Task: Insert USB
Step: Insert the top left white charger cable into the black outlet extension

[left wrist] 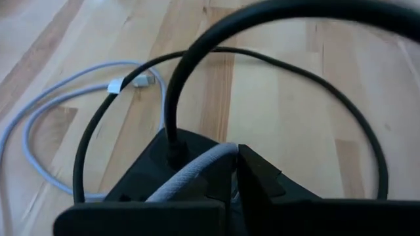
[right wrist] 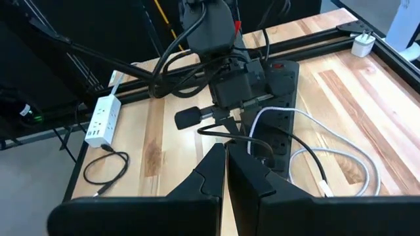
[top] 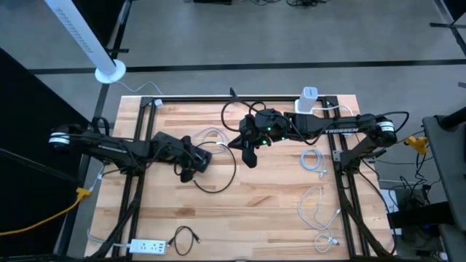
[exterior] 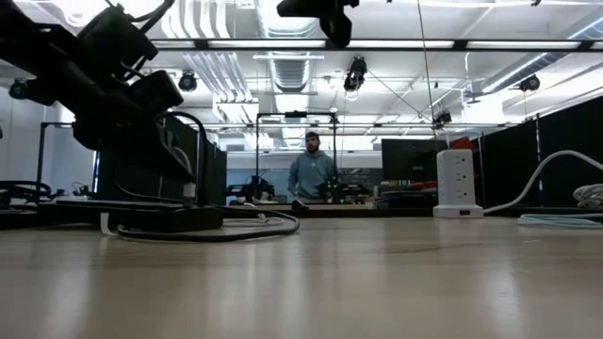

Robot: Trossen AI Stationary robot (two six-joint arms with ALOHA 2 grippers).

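Note:
A black power strip (right wrist: 279, 92) lies flat on the wooden table, left of centre, with a black cable (left wrist: 172, 111) plugged into it. My left gripper (left wrist: 235, 154) slants down onto the strip's right end (top: 207, 155) and is shut on a white USB cable (left wrist: 190, 172). The cable's far loops (right wrist: 357, 164) lie on the table and its free plug (left wrist: 134, 82) rests on the wood. My right gripper (right wrist: 226, 154) hangs shut and empty above the table's middle (top: 234, 143). My left gripper pinches the white cable's end (left wrist: 223, 152) between its two fingers, coming down at a slant from the table's left. The fingers hide the plug and where it meets the strip. The cable runs back over one finger (left wrist: 157, 190) and trails slack onto the table.
A white tower charger (top: 309, 97) stands at the far edge, right of centre. More white cables (top: 313, 160) lie on the right. A white power strip (top: 149, 246) and a small black cable (top: 186, 238) lie near the front left. A person (exterior: 311, 174) stands in the room beyond.

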